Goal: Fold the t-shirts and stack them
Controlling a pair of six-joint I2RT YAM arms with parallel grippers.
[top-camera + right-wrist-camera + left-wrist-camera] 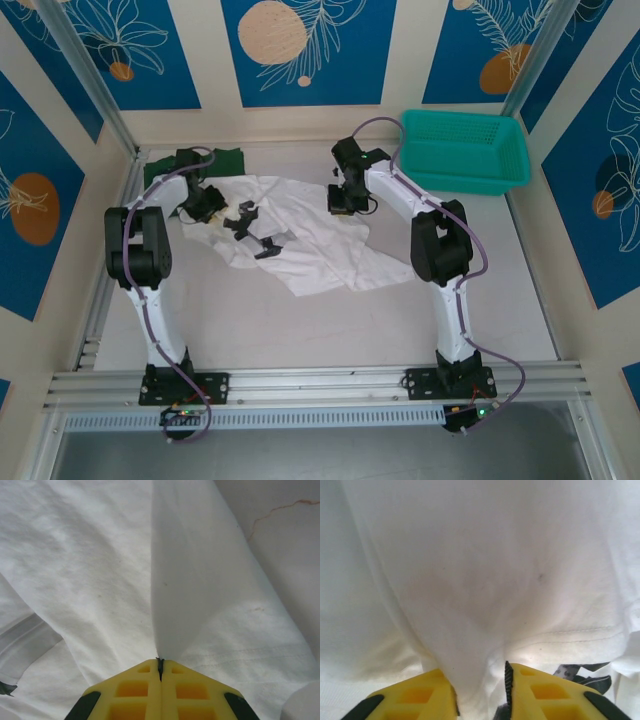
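Well, from above, the white t-shirt (310, 250) lies rumpled and spread across the middle of the table (350, 330), with none of it folded that I can make out. The dark green t-shirt (228, 157) lies folded flat at the far left edge, behind the left arm, and the teal basket (465, 150) stands in the far right corner, apart from both shirts. The left gripper (210, 207) is down on the white shirt's left side, the right gripper (345, 203) on its far right part. At the left wrist, the fingers (540, 692) stand a little apart, a fold of white cloth filling the gap and tenting away from them, but not gripped yet. At the right wrist, the yellow fingers are pressed tight on a thin pinch of the same shirt, which rises in a ridge. To my eye the job is partly done: white one in work, green one already folded, no stack yet
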